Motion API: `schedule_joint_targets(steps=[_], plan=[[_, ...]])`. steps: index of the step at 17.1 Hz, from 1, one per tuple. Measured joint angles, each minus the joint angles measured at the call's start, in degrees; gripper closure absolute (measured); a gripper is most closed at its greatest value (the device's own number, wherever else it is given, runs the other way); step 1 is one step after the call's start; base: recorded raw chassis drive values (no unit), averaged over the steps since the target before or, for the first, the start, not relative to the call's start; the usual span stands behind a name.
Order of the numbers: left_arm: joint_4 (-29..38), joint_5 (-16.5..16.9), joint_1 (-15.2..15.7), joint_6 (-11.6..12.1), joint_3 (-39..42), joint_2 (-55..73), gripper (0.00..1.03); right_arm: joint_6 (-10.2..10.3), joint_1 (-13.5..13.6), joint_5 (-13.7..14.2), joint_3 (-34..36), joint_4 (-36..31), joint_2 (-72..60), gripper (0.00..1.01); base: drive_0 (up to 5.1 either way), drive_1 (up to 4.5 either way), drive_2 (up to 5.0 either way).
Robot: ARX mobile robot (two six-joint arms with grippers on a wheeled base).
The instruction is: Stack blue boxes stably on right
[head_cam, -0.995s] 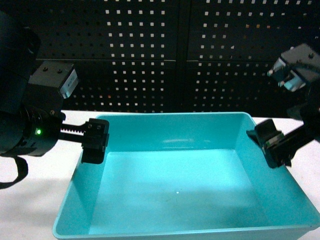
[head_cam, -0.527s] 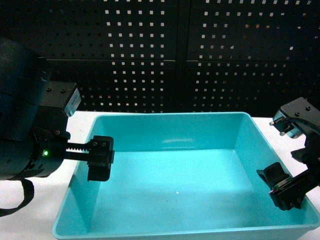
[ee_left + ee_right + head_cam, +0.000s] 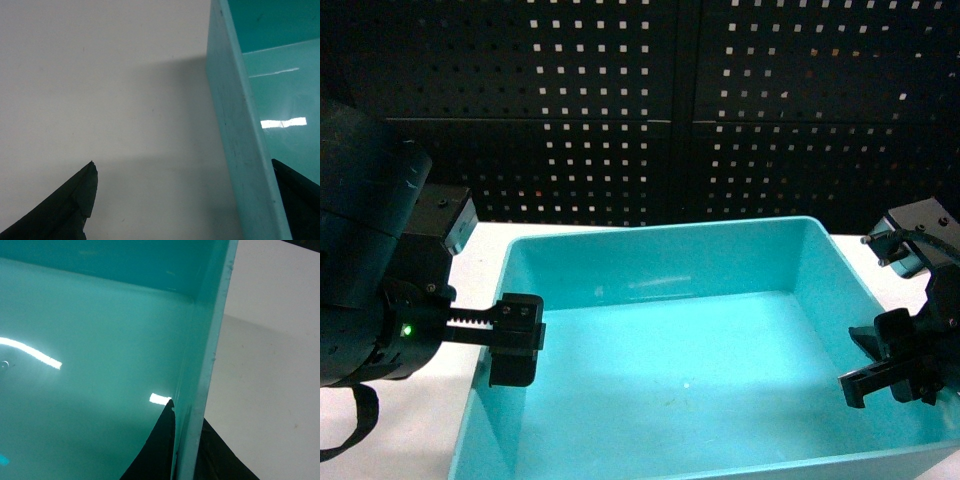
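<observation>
One of the blue boxes, a light turquoise tub (image 3: 660,245), fills the middle of the head view on the white table and holds nothing. My left gripper (image 3: 510,345) is open and straddles the tub's left wall (image 3: 235,125): one finger (image 3: 75,200) hangs over the table outside, the other (image 3: 295,195) is inside. My right gripper (image 3: 885,372) is shut on the tub's right wall (image 3: 210,340), with a finger (image 3: 157,450) pressed against it from inside and another from outside. In the head view the tub's back rim slants, higher at the right.
The white table (image 3: 440,420) shows left of the tub and at the right (image 3: 270,380). A black pegboard wall (image 3: 640,110) stands close behind the table's far edge.
My right gripper has come down along the tub's right wall and now grips it near the front. The tub has shifted slightly right and its back rim now slants. The left gripper dropped a little.
</observation>
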State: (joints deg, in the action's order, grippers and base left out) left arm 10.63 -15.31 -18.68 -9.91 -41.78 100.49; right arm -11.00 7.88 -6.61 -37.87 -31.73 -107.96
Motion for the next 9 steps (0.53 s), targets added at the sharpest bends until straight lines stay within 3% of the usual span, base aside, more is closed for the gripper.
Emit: schedule_joint_targets(steps=[3,6,7,9], plan=[[-0.81,-1.88,-0.55,-3.76,0.42,-0.46,0.05,2.27,0.24,0.17,0.77,-0.87,0.00,0.93,0.0,0.00,0.0],[-2.95,-0.94,-0.57,-8.35,0.48,0.81,0.05,2.43,1.07,0.70,0.87,-1.33,0.00,0.93,0.0,0.00,0.0],[-3.89,-0.39,-0.81,-10.62,0.61,1.40,0.08,2.43,1.20,0.83,0.87,-1.42,0.00,0.93,0.0,0.00,0.0],[-5.05,1.42,-1.79,-14.51,0.66,2.14,0.28,2.43,1.53,0.90,0.87,-1.57,0.00,0.93,0.0,0.00,0.0]])
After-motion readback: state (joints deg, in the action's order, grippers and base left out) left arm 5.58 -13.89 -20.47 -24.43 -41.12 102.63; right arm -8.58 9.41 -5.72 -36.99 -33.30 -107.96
